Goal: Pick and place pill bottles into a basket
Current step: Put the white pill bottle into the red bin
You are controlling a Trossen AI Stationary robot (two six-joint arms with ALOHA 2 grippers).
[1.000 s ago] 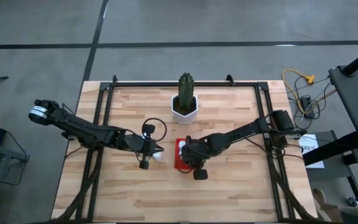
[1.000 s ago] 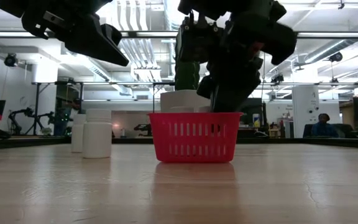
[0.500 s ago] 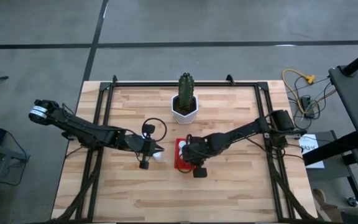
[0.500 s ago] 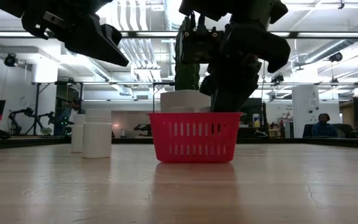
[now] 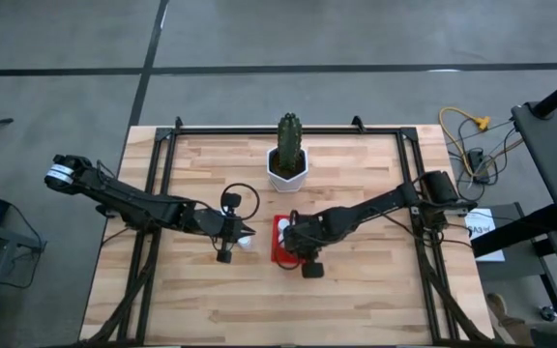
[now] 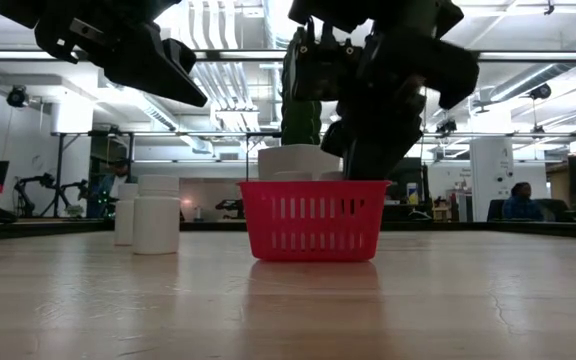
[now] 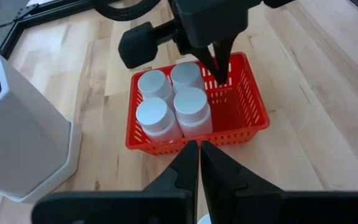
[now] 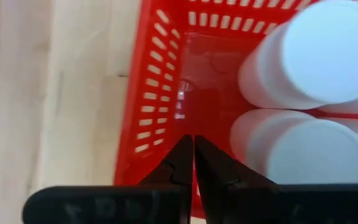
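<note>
The left arm reaches in from the table's left edge toward the middle, stretched low and nearly straight; its left gripper (image 5: 245, 235) hangs in the air above the tabletop, fingers (image 7: 188, 163) pressed together with nothing between them; the right arm comes in from the right edge, bent at the elbow; its right gripper (image 7: 221, 76) points steeply down, fingers (image 8: 182, 158) closed tip to tip and empty.
</note>
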